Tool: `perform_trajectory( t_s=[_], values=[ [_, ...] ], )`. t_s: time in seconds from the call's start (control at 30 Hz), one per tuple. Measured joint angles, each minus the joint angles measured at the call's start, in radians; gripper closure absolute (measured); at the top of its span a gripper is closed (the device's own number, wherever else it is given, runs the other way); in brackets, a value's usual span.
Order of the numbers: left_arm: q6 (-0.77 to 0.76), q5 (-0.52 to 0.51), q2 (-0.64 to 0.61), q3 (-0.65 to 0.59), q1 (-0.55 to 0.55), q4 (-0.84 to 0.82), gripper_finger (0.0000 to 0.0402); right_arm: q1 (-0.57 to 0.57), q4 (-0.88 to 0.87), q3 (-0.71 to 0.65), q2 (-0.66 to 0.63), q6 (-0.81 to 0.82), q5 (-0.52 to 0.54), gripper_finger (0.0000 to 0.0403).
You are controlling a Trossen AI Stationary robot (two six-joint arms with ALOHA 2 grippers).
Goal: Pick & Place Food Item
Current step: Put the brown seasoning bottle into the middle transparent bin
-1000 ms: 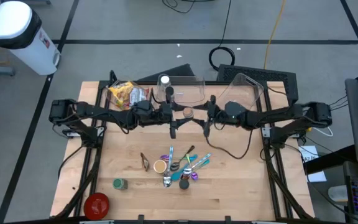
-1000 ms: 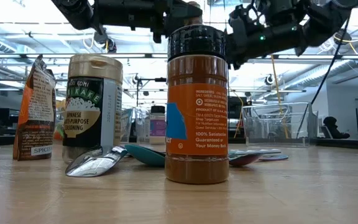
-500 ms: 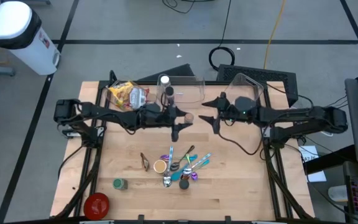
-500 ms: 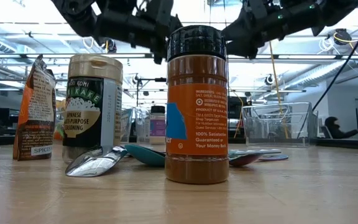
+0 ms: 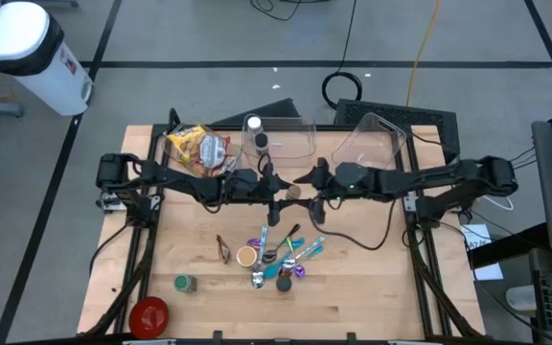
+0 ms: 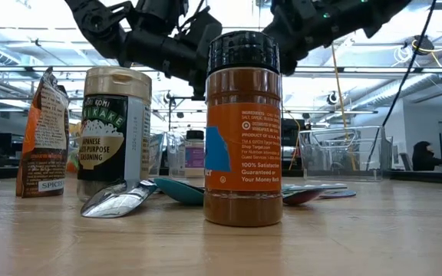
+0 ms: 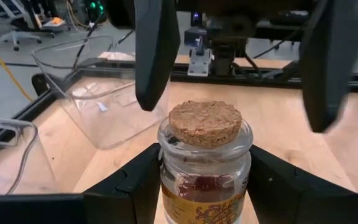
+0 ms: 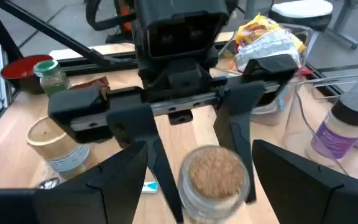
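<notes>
A pale wooden table (image 5: 353, 287) stands on a grey floor marked with dark lines, with a white bin (image 5: 22, 43) on the floor off its far left corner. At the near left of the table sit a red bowl (image 5: 149, 313) and a green-lidded jar (image 5: 185, 283). Along the far edge, a clear tub holds a yellow snack bag (image 5: 195, 146), then comes a second clear tub (image 5: 290, 137) with a white-capped bottle (image 5: 254, 127) inside it, and a third clear tub (image 5: 377, 142) tilted further right. The left gripper (image 5: 278, 195) reaches in from the left over the table's middle and is clamped on a cork-topped glass jar (image 7: 205, 155), its fingers pressing both sides of the glass, holding it above the wood. The right gripper (image 5: 312, 190) faces it from the right, jaws spread wide on either side of the jar's cork without pressing it. In front of them lies a cluster of coloured spoons (image 5: 290, 257) with a brown spice bottle (image 6: 243, 130) and a round tin (image 6: 117, 130) among them. Level across the table, the room beyond is a bright workshop with ceiling lights and a person (image 6: 423, 157) seated far right.
</notes>
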Motion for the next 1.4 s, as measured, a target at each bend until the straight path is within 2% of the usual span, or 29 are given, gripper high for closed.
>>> perform_trajectory(
  t_s=[0.23,0.8,0.93,1.13,1.27,1.4],
  values=[
    [0.004,-0.004,0.002,0.0,0.0,-0.025,0.0201,-0.022,-0.047,0.05,0.084,0.011,-0.003,0.0124],
    [0.008,-0.029,0.002,-0.001,0.001,-0.033,0.0202,-0.06,-0.105,0.053,0.085,0.037,0.002,0.0126],
    [0.008,-0.029,0.002,-0.001,0.0,-0.033,0.0202,-0.06,-0.105,0.053,0.085,0.035,-0.003,0.0152],
    [0.007,-0.032,0.001,-0.001,0.001,-0.032,0.0193,-0.061,-0.103,0.052,0.085,0.034,-0.028,0.0237],
    [0.004,-0.031,0.0,-0.001,0.0,-0.033,0.0192,-0.066,-0.088,0.051,0.085,0.033,-0.101,0.0239],
    [-0.004,-0.03,0.0,-0.001,-0.001,-0.029,0.0191,-0.066,-0.084,0.05,0.085,0.033,-0.126,0.0239]
  ],
)
